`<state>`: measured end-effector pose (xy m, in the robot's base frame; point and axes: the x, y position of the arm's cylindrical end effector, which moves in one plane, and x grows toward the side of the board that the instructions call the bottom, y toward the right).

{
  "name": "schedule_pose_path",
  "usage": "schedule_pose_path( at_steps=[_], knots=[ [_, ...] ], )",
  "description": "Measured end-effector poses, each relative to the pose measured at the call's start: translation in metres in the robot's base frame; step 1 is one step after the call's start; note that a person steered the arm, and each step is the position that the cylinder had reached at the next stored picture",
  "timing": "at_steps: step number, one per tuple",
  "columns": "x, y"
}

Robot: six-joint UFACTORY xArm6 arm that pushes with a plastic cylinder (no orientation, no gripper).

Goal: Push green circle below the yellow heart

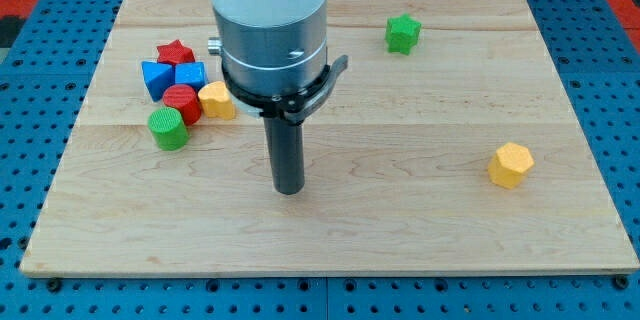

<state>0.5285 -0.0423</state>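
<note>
Wooden board (pixel 400 220): pale planks lay under everything, on a blue pegboard (pixel 30 80); the bare stretch around my tip gave free sliding room.
Arm body (pixel 268 20): a white and grey cylinder stood directly above my tip and hid the board behind it.
My tip (pixel 288 190): the rod's lower end sat on bare wood, touching no block and pushing nothing; a rod cannot grasp, so it was simply free.
Cluster: all six blocks lay up and to the view's left of my tip.
Blue blocks (pixel 172 76): two, a triangle, farthest left in the cluster, and a cube to its right.
Red star (pixel 175 53): at the cluster's top.
Red cylinder (pixel 182 102): between the blue blocks and the green circle.
Yellow heart (pixel 217 100): the cluster block nearest my tip, just beside the red cylinder; heart outline not plain.
Green circle (pixel 168 128): left of my tip and slightly up, touching or nearly touching the red cylinder, below-left of the yellow heart.
Yellow hexagon (pixel 511 164): well apart, to my tip's right.
Green star (pixel 403 33): well apart, up and right.
Handling (judgement): the green circle looked light, rigid and easily slid; round walls could roll off contact, so press its left face centrally, pushing rightward.
</note>
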Motion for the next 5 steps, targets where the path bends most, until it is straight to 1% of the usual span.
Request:
schedule_pose_path(
  at_steps=[2, 3, 4, 5],
  knots=[
    [0.020, -0.068],
    [0.020, -0.137],
    [0.017, -0.180],
    [-0.015, -0.216]
  ],
)
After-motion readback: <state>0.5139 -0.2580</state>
